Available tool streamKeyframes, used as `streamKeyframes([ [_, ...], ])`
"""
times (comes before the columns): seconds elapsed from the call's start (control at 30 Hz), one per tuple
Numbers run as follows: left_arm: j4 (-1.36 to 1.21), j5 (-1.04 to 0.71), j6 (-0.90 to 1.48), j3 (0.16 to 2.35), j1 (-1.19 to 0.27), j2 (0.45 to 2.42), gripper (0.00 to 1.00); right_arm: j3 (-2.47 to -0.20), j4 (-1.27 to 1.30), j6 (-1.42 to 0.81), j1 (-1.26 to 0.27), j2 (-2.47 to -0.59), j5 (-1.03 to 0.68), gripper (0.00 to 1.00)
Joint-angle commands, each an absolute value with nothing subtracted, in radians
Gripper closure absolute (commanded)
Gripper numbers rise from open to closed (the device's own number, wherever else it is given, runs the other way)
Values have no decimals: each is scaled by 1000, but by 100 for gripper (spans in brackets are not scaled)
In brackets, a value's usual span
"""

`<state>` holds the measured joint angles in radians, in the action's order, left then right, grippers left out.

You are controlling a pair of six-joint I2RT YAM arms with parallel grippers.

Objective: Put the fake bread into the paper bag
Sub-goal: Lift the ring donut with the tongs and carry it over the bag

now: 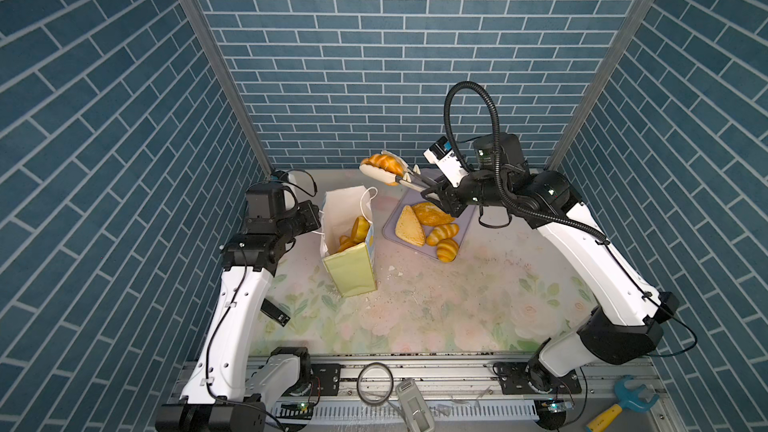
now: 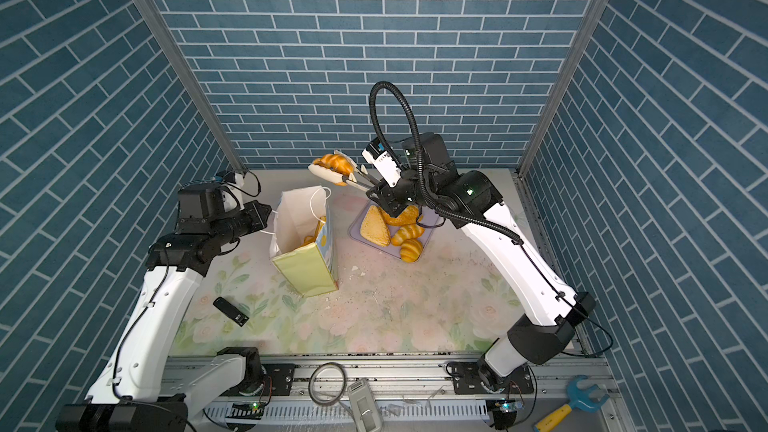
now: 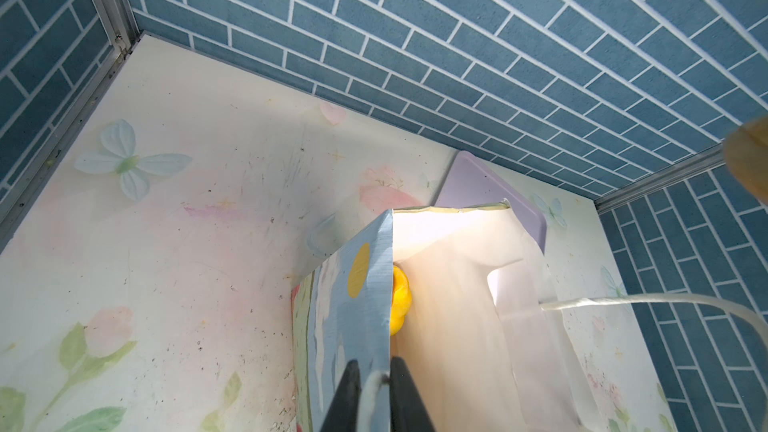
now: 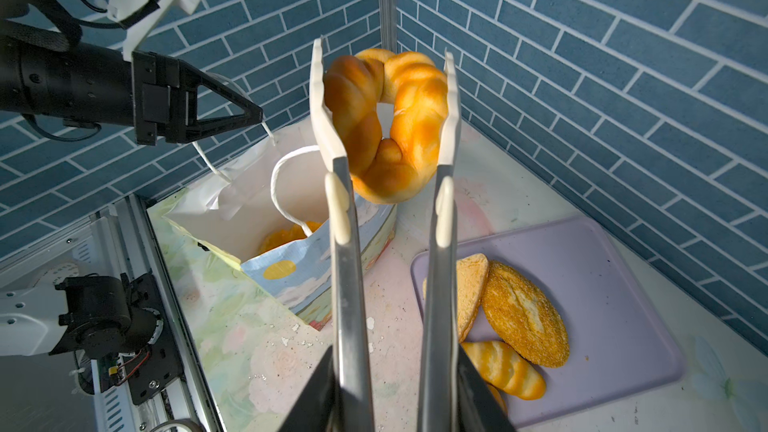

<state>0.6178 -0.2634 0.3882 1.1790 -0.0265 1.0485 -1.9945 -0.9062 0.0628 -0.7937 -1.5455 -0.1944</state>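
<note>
In air near paper bag (image 1: 351, 272): ring bun (image 4: 386, 126), squeezed in tongs (image 4: 349, 284); right tool (image 4: 395, 392) clamped on tongs; left tool (image 4: 257, 114) pinches cord handle (image 4: 210, 166); bun likely light, squishy, slippery, so grip ring's sides

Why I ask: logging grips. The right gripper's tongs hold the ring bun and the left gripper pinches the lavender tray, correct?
No: the left gripper pinches the paper bag's cord handle, not the lavender tray; the right wrist view shows it. The right gripper's tongs do hold the ring bun.
</note>
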Motion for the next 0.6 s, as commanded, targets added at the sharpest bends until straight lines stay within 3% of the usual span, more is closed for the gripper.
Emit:
streamKeyframes([
  [0.0, 592, -278, 399, 1159, -31, 1034, 88, -2054, -873, 118, -825, -1510, -207, 60],
  [0.57, 581, -287, 418, 1145, -31, 1025, 96, -2203, -1019, 259, -962, -1648, -184, 60],
])
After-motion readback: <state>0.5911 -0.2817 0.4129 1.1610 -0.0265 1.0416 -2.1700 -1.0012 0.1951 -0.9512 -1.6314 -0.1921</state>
